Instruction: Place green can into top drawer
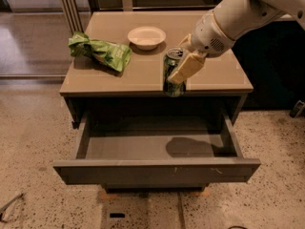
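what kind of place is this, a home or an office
Probably an office or lab break area rather than a home: speckled hard floor, a plain cabinet with its top drawer open, a snack bag and bowl on top. The gripper holds the green can at the cabinet's front edge.

The place looks like an office break area or a robot test room rather than a home. The floor point(33, 128) is polished, speckled terrazzo, the sort laid in commercial buildings. Slim metal posts point(69, 6) stand at the upper left beside what seems to be a glazed partition. The only furniture is a plain grey-brown cabinet whose worktop point(214, 75) carries a bright green snack bag point(102, 51) and a white bowl point(147, 36). Its top drawer point(157, 171) is pulled out. A white robot arm's claw point(177, 70) clasps the green can point(174, 88) over the worktop's front edge.
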You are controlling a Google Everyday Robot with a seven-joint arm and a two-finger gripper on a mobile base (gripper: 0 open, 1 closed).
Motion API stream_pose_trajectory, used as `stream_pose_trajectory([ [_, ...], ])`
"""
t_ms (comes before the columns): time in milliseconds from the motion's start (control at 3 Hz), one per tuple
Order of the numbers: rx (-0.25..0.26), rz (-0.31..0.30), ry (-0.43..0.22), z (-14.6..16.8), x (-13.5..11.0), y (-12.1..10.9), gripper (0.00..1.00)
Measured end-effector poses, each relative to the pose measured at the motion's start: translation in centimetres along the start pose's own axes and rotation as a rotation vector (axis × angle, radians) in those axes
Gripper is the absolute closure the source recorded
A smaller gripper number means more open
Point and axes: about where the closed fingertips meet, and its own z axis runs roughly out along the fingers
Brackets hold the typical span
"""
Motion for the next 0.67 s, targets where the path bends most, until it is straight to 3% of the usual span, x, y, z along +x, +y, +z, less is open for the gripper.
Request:
stream_pose_trajectory([
  [667, 0.009, 0.001, 0.026, 1.4, 1.2, 1.2, 1.0],
])
